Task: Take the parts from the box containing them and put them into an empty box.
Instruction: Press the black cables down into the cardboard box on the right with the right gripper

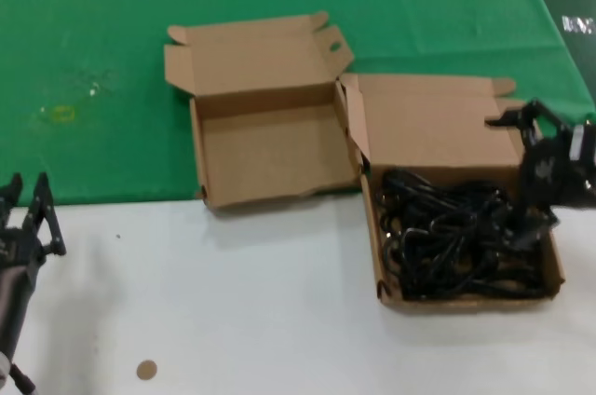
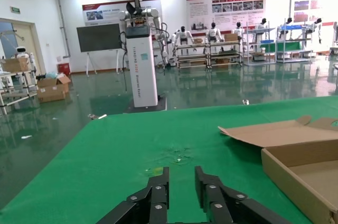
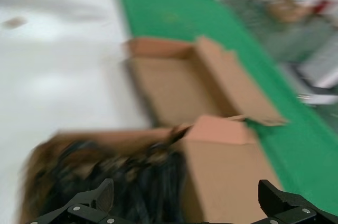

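The parts [image 1: 456, 227] are a tangle of thin black cords filling the box containing them [image 1: 466, 300], which is on the right. My right gripper [image 1: 523, 171] hovers over that box's right side, just above the cords, open wide with nothing between its fingers. In the right wrist view the cords [image 3: 132, 182] lie under the right gripper [image 3: 185, 197]. The empty box [image 1: 270, 157] sits to the left and slightly farther back, touching the full box's corner, and also shows as the empty box [image 3: 169, 86] and the empty box [image 2: 301, 166]. My left gripper [image 1: 26, 185] waits at the near left edge, slightly open, as the left gripper [image 2: 182, 182] confirms.
Both lids stand open toward the back, the full box's lid [image 1: 438, 129] behind the cords. A green cloth [image 1: 93, 60] covers the far half of the table and the near half is white [image 1: 233, 302]. A small brown disc [image 1: 146, 370] lies near the front.
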Robot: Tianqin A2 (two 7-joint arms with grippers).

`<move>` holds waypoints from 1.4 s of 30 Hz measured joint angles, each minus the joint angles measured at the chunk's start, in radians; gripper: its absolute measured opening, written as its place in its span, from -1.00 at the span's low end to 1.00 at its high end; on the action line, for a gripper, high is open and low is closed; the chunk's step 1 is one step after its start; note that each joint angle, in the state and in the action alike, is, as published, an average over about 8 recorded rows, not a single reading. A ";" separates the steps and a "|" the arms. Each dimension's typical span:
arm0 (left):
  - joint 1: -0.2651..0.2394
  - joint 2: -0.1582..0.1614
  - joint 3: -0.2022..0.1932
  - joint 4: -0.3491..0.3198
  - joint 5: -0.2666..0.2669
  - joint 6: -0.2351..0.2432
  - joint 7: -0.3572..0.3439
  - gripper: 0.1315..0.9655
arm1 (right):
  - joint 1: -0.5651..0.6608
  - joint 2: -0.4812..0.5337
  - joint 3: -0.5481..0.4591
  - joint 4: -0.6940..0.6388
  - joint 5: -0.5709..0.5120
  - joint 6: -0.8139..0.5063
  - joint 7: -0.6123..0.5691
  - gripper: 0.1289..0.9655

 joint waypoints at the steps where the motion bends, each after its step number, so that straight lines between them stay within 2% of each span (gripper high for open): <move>1: 0.000 0.000 0.000 0.000 0.000 0.000 0.000 -0.50 | 0.022 0.007 -0.010 -0.010 -0.013 -0.041 -0.015 1.00; 8: 0.000 0.000 0.000 0.000 0.000 0.000 0.000 -0.77 | 0.153 0.031 -0.076 -0.063 -0.099 -0.299 -0.109 1.00; 14: 0.000 0.000 0.000 0.000 0.000 0.000 -0.001 -0.88 | 0.234 0.003 -0.124 -0.109 -0.180 -0.425 -0.164 1.00; 18: 0.000 0.000 0.000 0.000 0.000 0.000 -0.001 -0.94 | 0.274 -0.037 -0.147 -0.148 -0.231 -0.447 -0.196 0.97; 25: 0.000 0.000 0.000 0.000 0.000 0.000 -0.001 -0.95 | 0.326 -0.115 -0.174 -0.223 -0.301 -0.437 -0.245 0.90; 33: 0.000 0.000 0.000 0.000 0.000 0.000 -0.001 -0.95 | 0.361 -0.177 -0.185 -0.280 -0.342 -0.421 -0.280 0.62; 37: 0.000 0.000 0.000 0.000 0.000 0.000 0.000 -0.95 | 0.372 -0.191 -0.187 -0.295 -0.353 -0.422 -0.289 0.62; 42: 0.000 0.000 0.000 0.000 0.000 0.000 0.000 -0.95 | 0.380 -0.199 -0.190 -0.307 -0.367 -0.424 -0.297 0.34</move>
